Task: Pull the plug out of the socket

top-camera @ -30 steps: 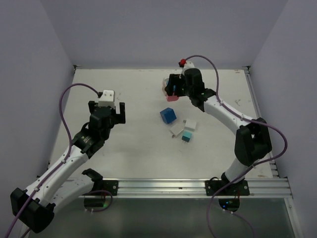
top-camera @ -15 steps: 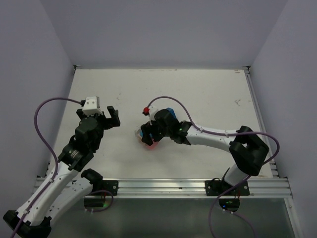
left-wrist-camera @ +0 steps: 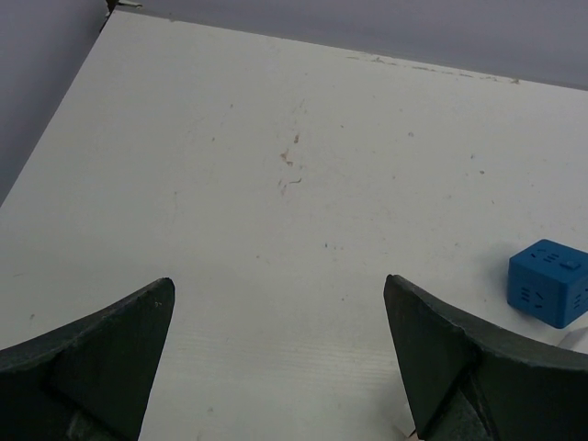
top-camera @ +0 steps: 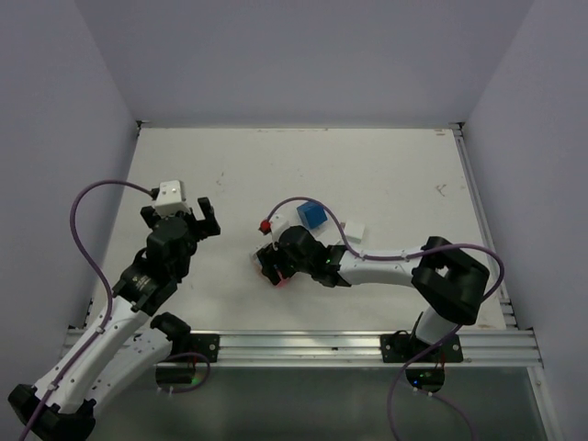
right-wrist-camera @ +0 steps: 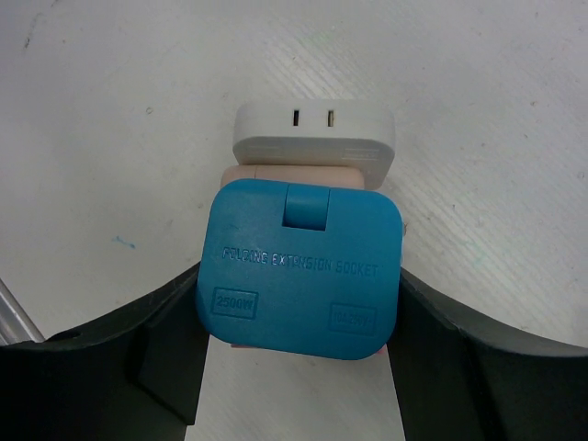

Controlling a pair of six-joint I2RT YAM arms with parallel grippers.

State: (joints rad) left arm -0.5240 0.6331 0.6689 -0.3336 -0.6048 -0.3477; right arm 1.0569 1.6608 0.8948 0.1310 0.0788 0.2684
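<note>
My right gripper (right-wrist-camera: 299, 317) is shut on a blue folding extension socket (right-wrist-camera: 299, 271), its fingers pressed on both sides. A pink piece (right-wrist-camera: 276, 174) and a white plug (right-wrist-camera: 314, 138) with two slots sit stacked at the socket's far end, low over the table. In the top view the right gripper (top-camera: 274, 267) holds this stack left of centre, where it shows pink and red. My left gripper (top-camera: 181, 219) is open and empty to the left of it, over bare table in the left wrist view (left-wrist-camera: 278, 312).
A blue cube socket (top-camera: 311, 215) and a small white adapter (top-camera: 353, 229) lie behind the right forearm. The cube also shows at the right edge of the left wrist view (left-wrist-camera: 549, 296). Purple walls enclose the table, and a metal rail (top-camera: 349, 346) runs along its near edge.
My right arm swung from the back of the table to front centre-left with the stack in its grip. My left arm drew back to the left and stays open.
</note>
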